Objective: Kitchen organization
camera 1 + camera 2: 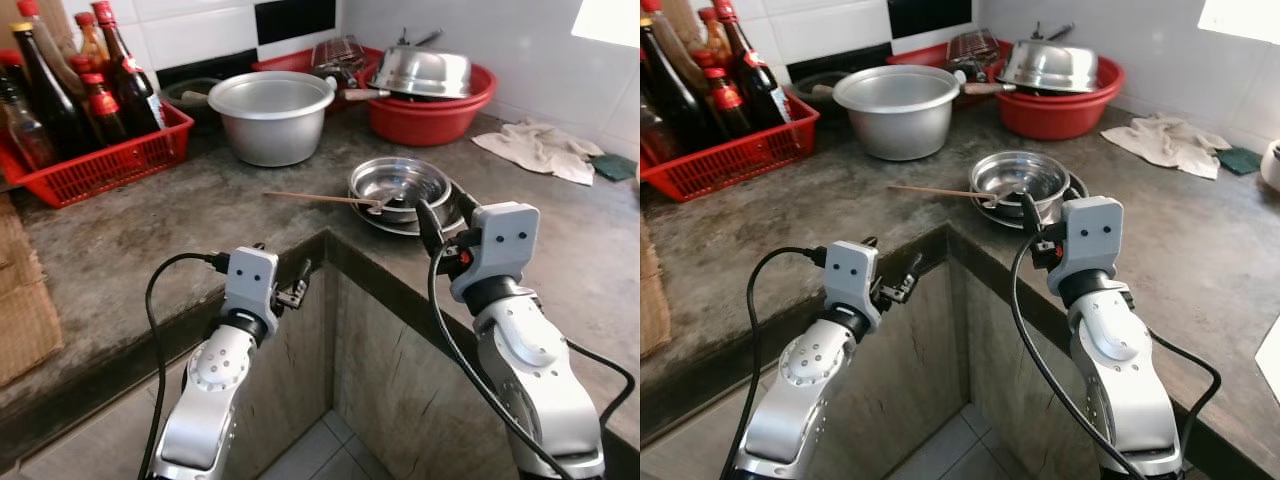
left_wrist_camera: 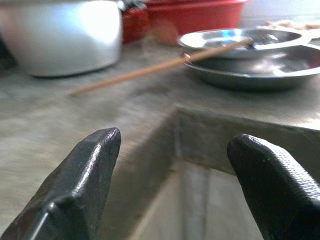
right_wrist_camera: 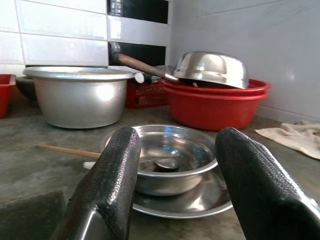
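Nearest you are the two arms, raised over the inner corner of the L-shaped counter (image 1: 200,215). Your left gripper (image 1: 300,283) hangs just off the counter's front edge at that corner, its fingers spread apart and empty. Your right gripper (image 1: 1032,222) sits low over the counter edge just short of the dishes; in its wrist view the fingers (image 3: 107,185) stand wide apart with nothing between them.

By my reading the tidying has hardly begun: nothing is held and the loose items lie where they were left. Right ahead of the right gripper, close to the inner corner, a steel bowl (image 1: 398,183) rests in a shallow steel plate (image 3: 200,200), with a wooden-handled spoon (image 1: 320,198) lying in the bowl and its handle sticking out over the bare counter towards the left. That stack looks like the likely first job.

Further back, against the tiled wall, stand a large aluminium pot (image 1: 270,115), a red basin (image 1: 440,110) holding an upturned steel bowl (image 1: 420,70), and a red crate of bottles (image 1: 95,160) at the left end. A crumpled cloth (image 1: 540,148) lies near the far right wall.

Mind the spoon handle: it crosses the approach to the bowl and could tip out if you lift the bowl.
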